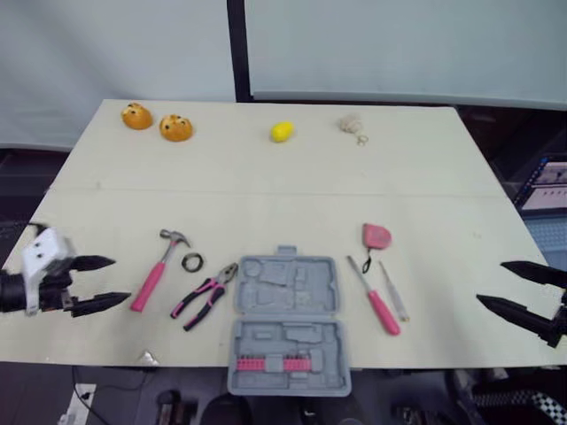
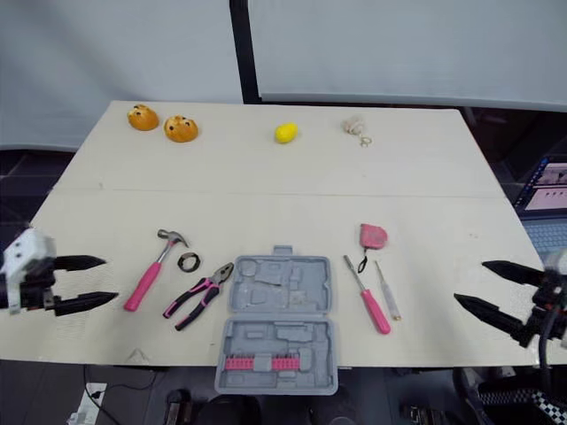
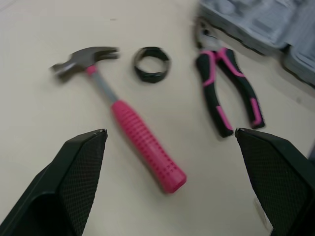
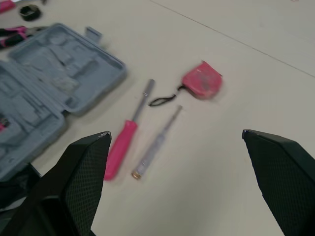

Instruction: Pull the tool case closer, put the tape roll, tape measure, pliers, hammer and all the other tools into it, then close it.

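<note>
The grey tool case lies open at the table's front edge, a row of pink bits in its near half. Left of it lie pink-handled pliers, a black tape roll and a pink-handled hammer. Right of the case lie a pink screwdriver, a thin clear-handled screwdriver and a pink tape measure. My left gripper hovers open just left of the hammer handle. My right gripper is open at the table's right edge, well right of the screwdrivers.
Two orange buns, a yellow lemon and a small pale object sit along the far edge of the table. A laptop screen shows past the right edge.
</note>
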Controlling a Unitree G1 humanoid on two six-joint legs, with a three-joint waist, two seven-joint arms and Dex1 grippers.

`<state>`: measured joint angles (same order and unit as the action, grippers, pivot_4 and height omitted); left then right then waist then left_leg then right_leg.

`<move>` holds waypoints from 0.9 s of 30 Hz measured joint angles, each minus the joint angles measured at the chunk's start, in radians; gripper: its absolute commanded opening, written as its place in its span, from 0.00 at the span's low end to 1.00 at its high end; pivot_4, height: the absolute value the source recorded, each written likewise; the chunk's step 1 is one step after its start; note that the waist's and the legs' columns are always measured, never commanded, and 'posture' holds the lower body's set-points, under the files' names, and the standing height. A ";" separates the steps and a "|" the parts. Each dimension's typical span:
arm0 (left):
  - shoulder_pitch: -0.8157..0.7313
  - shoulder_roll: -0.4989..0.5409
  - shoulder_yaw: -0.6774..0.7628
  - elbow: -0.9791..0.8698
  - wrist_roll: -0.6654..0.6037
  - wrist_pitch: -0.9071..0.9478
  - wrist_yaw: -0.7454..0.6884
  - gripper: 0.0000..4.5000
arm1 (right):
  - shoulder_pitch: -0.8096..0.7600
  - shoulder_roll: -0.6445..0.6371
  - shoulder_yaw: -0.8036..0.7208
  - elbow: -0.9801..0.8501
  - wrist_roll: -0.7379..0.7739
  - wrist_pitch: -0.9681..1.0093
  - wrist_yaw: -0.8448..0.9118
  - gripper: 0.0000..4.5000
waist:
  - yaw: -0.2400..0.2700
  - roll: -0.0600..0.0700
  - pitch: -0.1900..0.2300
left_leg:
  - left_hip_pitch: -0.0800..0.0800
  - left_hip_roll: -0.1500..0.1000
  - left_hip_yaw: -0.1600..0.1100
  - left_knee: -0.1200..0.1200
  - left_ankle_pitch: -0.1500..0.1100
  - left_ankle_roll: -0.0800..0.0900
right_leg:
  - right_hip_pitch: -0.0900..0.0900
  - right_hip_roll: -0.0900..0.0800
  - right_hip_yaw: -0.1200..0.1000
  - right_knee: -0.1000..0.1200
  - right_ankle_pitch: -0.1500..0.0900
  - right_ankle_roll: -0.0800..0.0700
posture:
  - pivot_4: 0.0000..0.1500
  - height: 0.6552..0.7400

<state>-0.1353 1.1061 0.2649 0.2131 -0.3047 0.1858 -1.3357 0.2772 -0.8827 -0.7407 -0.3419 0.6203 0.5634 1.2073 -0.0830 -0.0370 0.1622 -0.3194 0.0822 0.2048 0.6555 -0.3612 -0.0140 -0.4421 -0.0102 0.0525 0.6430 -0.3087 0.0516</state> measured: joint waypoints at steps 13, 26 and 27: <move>-0.646 -0.123 -0.537 0.442 0.343 -0.413 -0.165 0.61 | -0.124 0.129 0.405 -0.230 0.021 -0.059 -0.144 1.00 | 0.000 0.003 0.001 | -0.002 -0.001 0.002 0.007 0.001 -0.001 | -0.002 0.005 0.002 0.004 0.000 0.000 | 1.00 1.00; -0.763 -0.266 -0.669 0.667 0.547 -0.665 -0.123 0.61 | -0.171 0.096 0.402 -0.399 0.125 0.107 -0.379 1.00 | 0.002 0.002 0.001 | -0.002 0.000 0.000 0.010 0.001 0.001 | -0.003 0.003 0.003 0.008 0.000 0.000 | 1.00 1.00; -0.766 -0.272 -0.672 0.673 0.560 -0.671 -0.110 0.61 | -0.178 0.092 0.396 -0.409 0.143 0.124 -0.394 1.00 | 0.002 0.002 0.001 | -0.002 0.000 0.000 0.010 0.001 0.001 | -0.003 0.003 0.003 0.008 0.000 0.000 | 1.00 1.00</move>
<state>-0.9009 0.8341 -0.4069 0.8859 0.2549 -0.4855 -1.4462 0.0996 -0.7910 -0.3446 -0.7511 0.7638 0.6878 0.8136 -0.0810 -0.0348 0.1630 -0.3215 0.0826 0.2049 0.6654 -0.3601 -0.0127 -0.4446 -0.0076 0.0556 0.6513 -0.3091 0.0517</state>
